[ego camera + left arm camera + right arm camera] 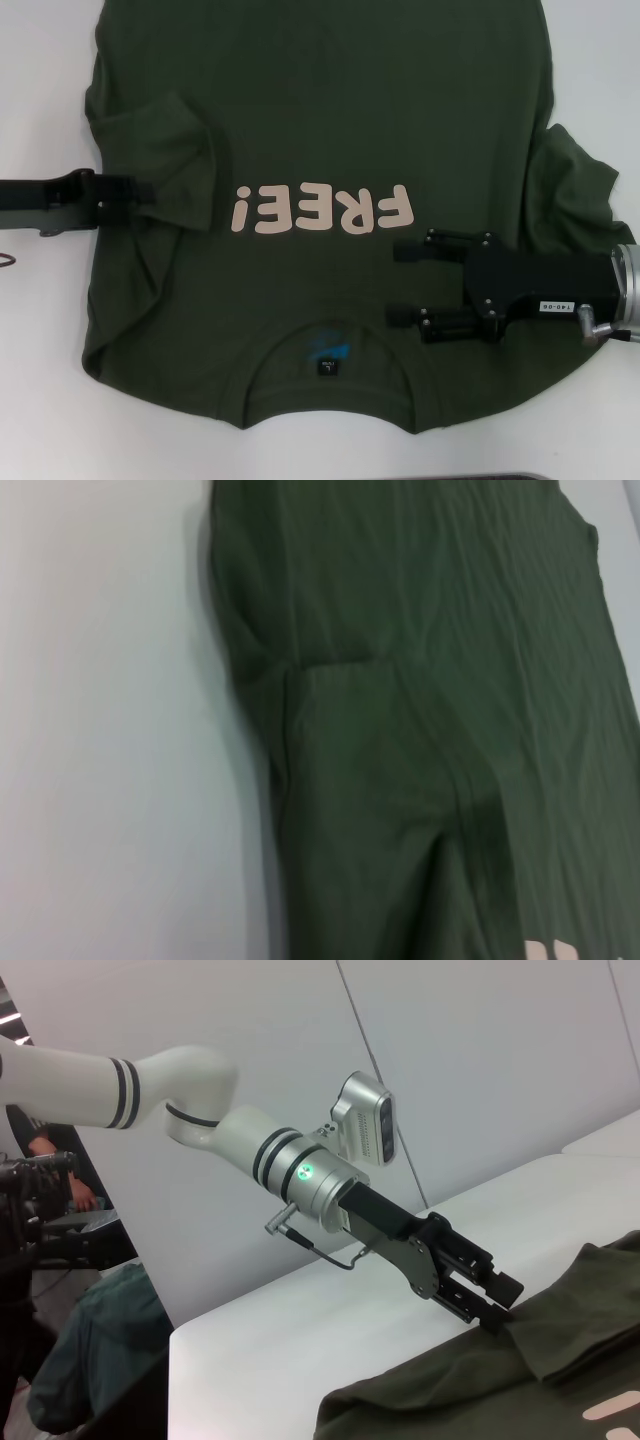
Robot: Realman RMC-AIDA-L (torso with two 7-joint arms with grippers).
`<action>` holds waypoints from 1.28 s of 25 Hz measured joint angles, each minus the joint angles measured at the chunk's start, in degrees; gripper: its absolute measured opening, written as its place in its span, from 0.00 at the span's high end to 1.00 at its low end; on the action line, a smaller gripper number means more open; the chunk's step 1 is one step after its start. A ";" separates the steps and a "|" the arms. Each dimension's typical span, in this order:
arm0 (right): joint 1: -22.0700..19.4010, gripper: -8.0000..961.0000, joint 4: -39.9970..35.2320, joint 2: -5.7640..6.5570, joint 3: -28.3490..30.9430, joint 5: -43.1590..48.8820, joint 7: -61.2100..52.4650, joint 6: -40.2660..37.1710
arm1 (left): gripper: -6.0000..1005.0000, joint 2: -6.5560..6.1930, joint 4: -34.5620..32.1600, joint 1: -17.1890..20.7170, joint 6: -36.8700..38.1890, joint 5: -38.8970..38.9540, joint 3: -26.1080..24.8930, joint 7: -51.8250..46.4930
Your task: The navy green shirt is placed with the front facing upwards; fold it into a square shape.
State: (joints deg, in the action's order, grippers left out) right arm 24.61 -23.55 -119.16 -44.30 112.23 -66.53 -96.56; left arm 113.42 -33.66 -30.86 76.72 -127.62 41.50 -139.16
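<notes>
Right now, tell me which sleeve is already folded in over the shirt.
The sleeve on the robot's left, at the left gripper, lies over the navy green shirt. The other sleeve still spreads out on the table.

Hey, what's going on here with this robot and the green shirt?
The robot is folding a navy green shirt lying print-up on a white table. The left gripper is at the left sleeve, which already lies folded inward onto the body. The right gripper hovers open above the chest, near the right sleeve, which is unfolded.
</notes>
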 joint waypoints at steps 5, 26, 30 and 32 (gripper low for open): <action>-0.19 0.07 0.00 0.00 0.00 0.00 0.00 -0.18 | 0.42 0.32 0.21 -0.01 -0.78 0.00 0.47 -0.09; -0.34 0.07 0.00 0.09 0.44 -0.01 -0.01 -0.39 | 0.42 -2.34 -0.79 1.16 18.70 5.31 -7.83 2.09; -0.34 0.08 0.00 0.07 0.60 -0.65 -0.23 -1.02 | 0.42 -2.22 -0.80 1.54 18.42 5.12 -7.93 5.80; -0.16 0.08 0.03 0.03 1.01 -1.07 -1.90 -2.04 | 0.42 -1.91 -0.81 2.00 18.98 5.27 -8.07 9.15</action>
State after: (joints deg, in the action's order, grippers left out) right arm 24.45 -23.52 -119.14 -43.28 111.16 -68.43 -98.60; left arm 111.50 -34.47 -28.86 95.71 -122.35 33.43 -130.00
